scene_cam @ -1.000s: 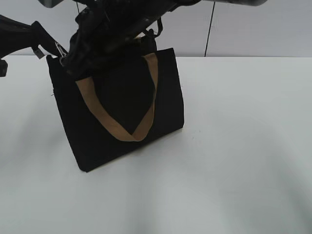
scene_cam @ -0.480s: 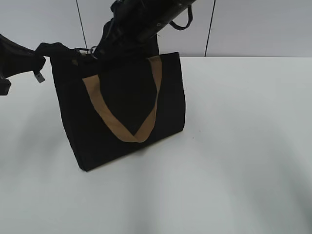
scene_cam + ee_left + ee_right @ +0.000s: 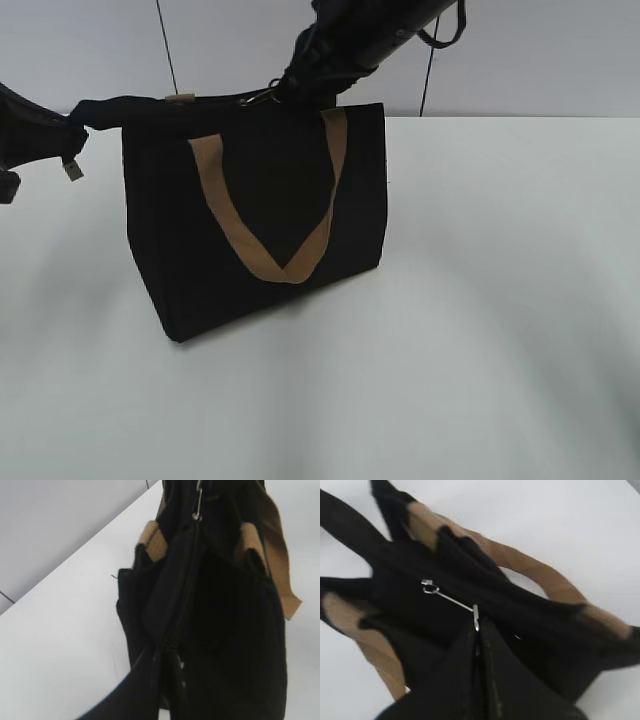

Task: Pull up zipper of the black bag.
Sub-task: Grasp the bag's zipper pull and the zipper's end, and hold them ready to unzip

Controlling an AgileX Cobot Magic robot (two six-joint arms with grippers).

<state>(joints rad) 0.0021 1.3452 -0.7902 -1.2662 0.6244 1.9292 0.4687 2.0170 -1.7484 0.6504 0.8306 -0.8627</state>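
The black bag (image 3: 260, 215) stands upright on the white table (image 3: 480, 330), left of the middle in the exterior view, with one tan strap (image 3: 275, 210) hanging in a V down its front face. Its top edge is stretched into a long line running left to right, and the zipper (image 3: 187, 587) lies along that line; in the left wrist view it runs straight away from the camera toward the silvery pull tab (image 3: 451, 601).

The left gripper (image 3: 72, 125) is clamped on the bag's top left corner, pulling the cloth out into a point. The right gripper (image 3: 477, 630) is pinched on the pull tab, its fingers pressed close together around the thin metal, partway along the top edge.

Compared with half a second ago, the right gripper and tab have travelled further right along the top edge, from near the left strap toward the right strap. The top edge is drawn flatter and tauter, and the bag sits slightly further right.
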